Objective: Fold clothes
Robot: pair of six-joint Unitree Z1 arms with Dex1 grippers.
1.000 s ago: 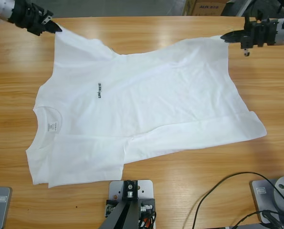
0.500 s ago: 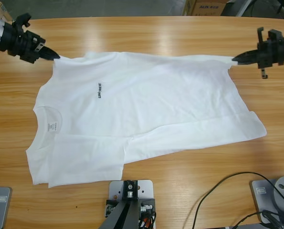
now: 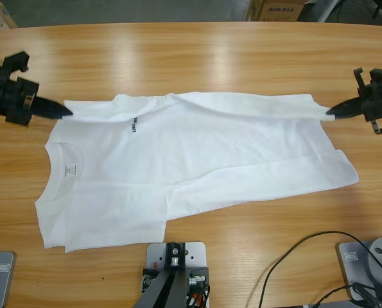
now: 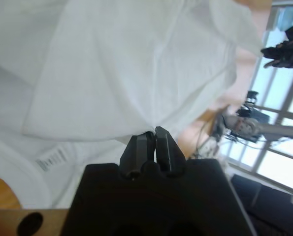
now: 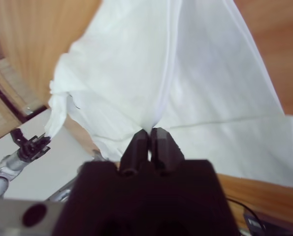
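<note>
We see the white T-shirt [image 3: 197, 163] spread mid-table [image 3: 191, 58], far edge lifted — left gripper [image 3: 67, 110] and right gripper [image 3: 330, 113] each clenched on a corner of it; bare wood beyond both.

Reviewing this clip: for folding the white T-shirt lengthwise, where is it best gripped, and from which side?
Probably at the far long edge's two ends, coming in from the table's short ends. The left gripper and right gripper pinch the T-shirt there, jaws shut, and the cloth between them hangs in one taut fold line over the flat lower layer.
</note>
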